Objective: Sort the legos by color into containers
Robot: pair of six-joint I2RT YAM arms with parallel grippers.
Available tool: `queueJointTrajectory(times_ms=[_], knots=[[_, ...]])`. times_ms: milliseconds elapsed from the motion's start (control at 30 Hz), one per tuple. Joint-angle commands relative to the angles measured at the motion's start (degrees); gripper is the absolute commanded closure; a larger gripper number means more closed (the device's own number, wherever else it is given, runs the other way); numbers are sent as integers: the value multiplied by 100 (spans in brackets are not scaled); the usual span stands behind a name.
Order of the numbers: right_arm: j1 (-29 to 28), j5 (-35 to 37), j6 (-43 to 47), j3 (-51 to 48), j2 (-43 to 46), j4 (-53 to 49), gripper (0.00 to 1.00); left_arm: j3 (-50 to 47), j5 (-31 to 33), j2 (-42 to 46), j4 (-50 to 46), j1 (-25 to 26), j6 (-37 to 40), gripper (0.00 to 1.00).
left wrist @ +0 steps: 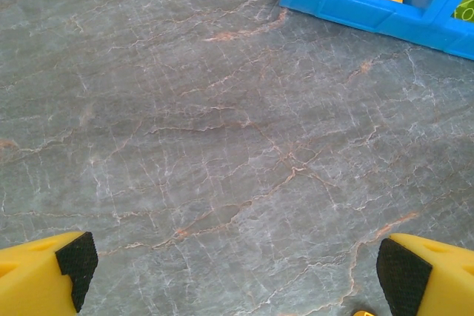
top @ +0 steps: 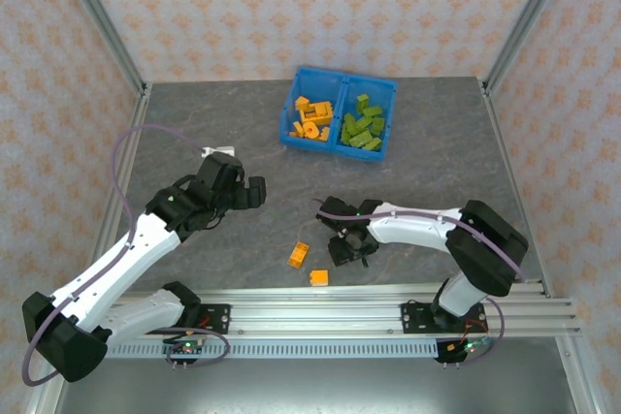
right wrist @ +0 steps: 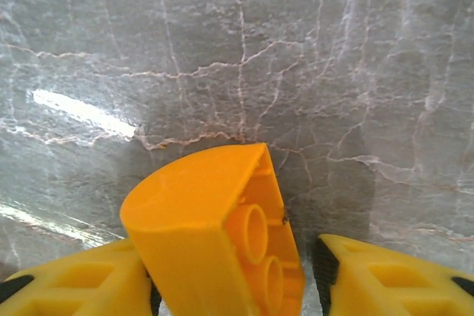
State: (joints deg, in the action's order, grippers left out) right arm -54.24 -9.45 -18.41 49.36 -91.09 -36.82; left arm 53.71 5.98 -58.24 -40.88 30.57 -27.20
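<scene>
Two orange bricks [top: 298, 254] lie loose near the table's [top: 194, 123] near edge. A third, the round-topped brick [right wrist: 215, 234], sits in my right gripper [right wrist: 233, 279], touching one finger [right wrist: 89, 286]. I can't tell if it's pinched. It's likely light, stiff and slick, so grip the flat sides. Left gripper [left wrist: 241, 266] is spread and empty, short of the blue bin [top: 291, 133].

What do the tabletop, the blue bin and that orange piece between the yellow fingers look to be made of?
The tabletop looks like grey veined stone, though it may be a printed laminate or mat; a glare streak shows a slight sheen. The blue bin seems to be moulded plastic, smooth, with opaque walls. The orange brick looks like hard glossy plastic, with crisp edges and moulded round studs.
</scene>
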Motion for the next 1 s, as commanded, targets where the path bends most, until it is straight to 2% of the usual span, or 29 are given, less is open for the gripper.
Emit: queueJointTrajectory(times_ms=[0, 267, 500, 600, 700, 900, 967], knots=[[-43, 280, -34, 126, -202, 226, 48, -54, 35, 49, 123, -77, -67, 0], [-41, 561, -160, 329, 9, 159, 65, -64, 41, 49, 130, -77, -59, 0], [130, 1224, -385, 1249, 1289, -164, 68, 119, 111, 401, 1, -77, 127, 0], [371, 1669, -369, 1892, 1487, 0, 68, 114, 153, 777, 67, -77, 326, 0], [643, 1928, -137, 2652, 1146, 275, 68, 16, -231, 1119, 296, -77, 631, 0], [1250, 1577, 249, 4450, -549, 377, 68, -110, -1782, 1620, 756, -68, 1220, 0], [1432, 1467, 295, 5016, -1176, 348, 69, -32, -2052, 1674, 697, -68, 1432, 0]])
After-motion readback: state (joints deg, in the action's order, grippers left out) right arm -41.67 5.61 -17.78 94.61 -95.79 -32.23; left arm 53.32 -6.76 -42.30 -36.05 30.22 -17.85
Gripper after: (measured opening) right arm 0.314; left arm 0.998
